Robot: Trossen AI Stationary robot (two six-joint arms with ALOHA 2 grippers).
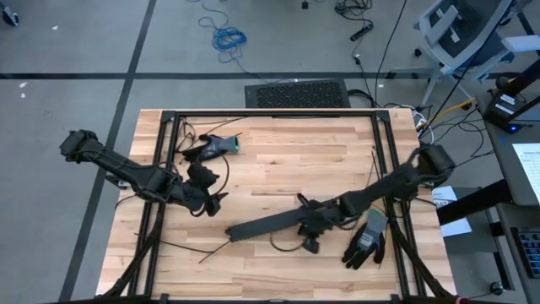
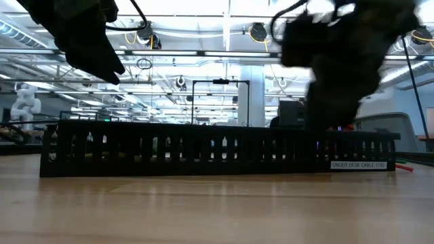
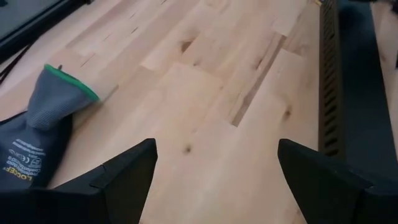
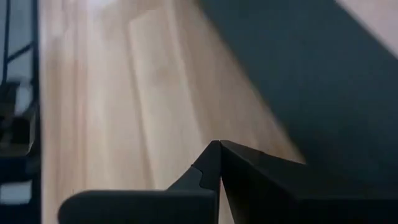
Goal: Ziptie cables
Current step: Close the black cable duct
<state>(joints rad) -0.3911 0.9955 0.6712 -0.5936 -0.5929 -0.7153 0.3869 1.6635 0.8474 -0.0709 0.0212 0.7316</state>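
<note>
The cables do not show on the table in any view. My left gripper [image 1: 213, 201] hovers open above bare wood at the table's left, nothing between its fingers [image 3: 214, 174]; it also shows lifted in the low view [image 2: 102, 61]. My right gripper [image 1: 309, 230] is shut, its fingertips [image 4: 217, 152] pressed together, and stands over the middle of a long black slotted cable tray [image 1: 278, 221] lying slantwise on the table. Thin black plastic strips [image 1: 211, 250] lie near the front edge. My right gripper points slanting down beside or on the black tray's dark side [image 4: 298, 93]. The view is blurred, and I cannot tell whether the shut fingers touch it.
A grey glove with a green cuff [image 3: 43, 118] lies near my left gripper, at the far left [image 1: 215, 145]. Another glove [image 1: 367, 241] lies at the near right. A black frame [image 1: 270, 114] rims the table. More black strips [image 1: 375, 169] lie at the right.
</note>
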